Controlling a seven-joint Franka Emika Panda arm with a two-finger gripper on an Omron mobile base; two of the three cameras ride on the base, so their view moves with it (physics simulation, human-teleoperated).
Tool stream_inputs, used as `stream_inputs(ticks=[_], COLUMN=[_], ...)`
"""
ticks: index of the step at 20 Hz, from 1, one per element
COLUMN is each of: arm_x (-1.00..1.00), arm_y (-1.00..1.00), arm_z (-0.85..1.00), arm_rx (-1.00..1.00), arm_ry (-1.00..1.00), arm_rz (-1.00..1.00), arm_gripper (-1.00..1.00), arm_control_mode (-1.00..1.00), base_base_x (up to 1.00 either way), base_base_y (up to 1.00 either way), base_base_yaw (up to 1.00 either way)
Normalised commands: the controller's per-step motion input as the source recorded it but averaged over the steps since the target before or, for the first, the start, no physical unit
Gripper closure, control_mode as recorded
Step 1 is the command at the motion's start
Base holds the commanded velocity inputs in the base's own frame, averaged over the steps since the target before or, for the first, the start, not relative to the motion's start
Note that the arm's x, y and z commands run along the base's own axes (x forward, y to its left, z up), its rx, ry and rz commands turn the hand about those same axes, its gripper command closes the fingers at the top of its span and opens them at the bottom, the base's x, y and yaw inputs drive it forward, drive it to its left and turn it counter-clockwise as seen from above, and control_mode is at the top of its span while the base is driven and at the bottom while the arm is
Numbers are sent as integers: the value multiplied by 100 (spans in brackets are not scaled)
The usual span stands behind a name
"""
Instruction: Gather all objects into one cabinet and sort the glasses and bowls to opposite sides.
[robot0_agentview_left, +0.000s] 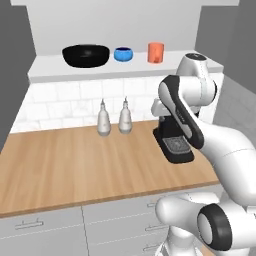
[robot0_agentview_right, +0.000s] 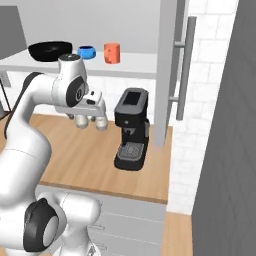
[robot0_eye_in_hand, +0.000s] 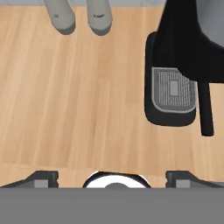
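On the white shelf floor of the open cabinet (robot0_agentview_left: 50, 67) stand three things in a row. They are the wide black bowl (robot0_agentview_left: 86, 55) on the left, the small blue bowl (robot0_agentview_left: 123, 54) in the middle and the orange cup (robot0_agentview_left: 155, 52) on the right. The right base view shows the same black bowl (robot0_agentview_right: 50, 50), blue bowl (robot0_agentview_right: 86, 52) and orange cup (robot0_agentview_right: 112, 52). The speckled beige cup is out of view. My gripper (robot0_eye_in_hand: 113, 177) hangs open over the wooden counter (robot0_eye_in_hand: 87, 100), well below the shelf, with nothing between its fingertips (robot0_eye_in_hand: 41, 177).
A black coffee machine (robot0_agentview_left: 172, 142) stands on the counter to the right of my hand, also seen as the coffee machine (robot0_eye_in_hand: 173, 89). Two white spouted bottles (robot0_agentview_left: 114, 119) stand by the tiled wall. The cabinet's grey door (robot0_agentview_right: 167, 70) with its bar handle (robot0_agentview_right: 186, 65) stands open at the right.
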Motion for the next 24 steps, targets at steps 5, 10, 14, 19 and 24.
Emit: stream_inputs(ticks=[5, 10, 14, 19, 24], arm_x=[0, 0, 0, 0, 0], arm_y=[0, 0, 0, 0, 0], arm_z=[0, 0, 0, 0, 0], arm_rx=[0, 0, 0, 0, 0], arm_ry=[0, 0, 0, 0, 0], arm_rz=[0, 0, 0, 0, 0], arm_gripper=[-100, -100, -100, -100, -100], arm_control_mode=[100, 100, 100, 100, 100], base_base_x=[-54, -52, -63, -85, -90], base_base_y=[4, 26, 34, 37, 40], base_base_yaw=[0, 0, 0, 0, 0])
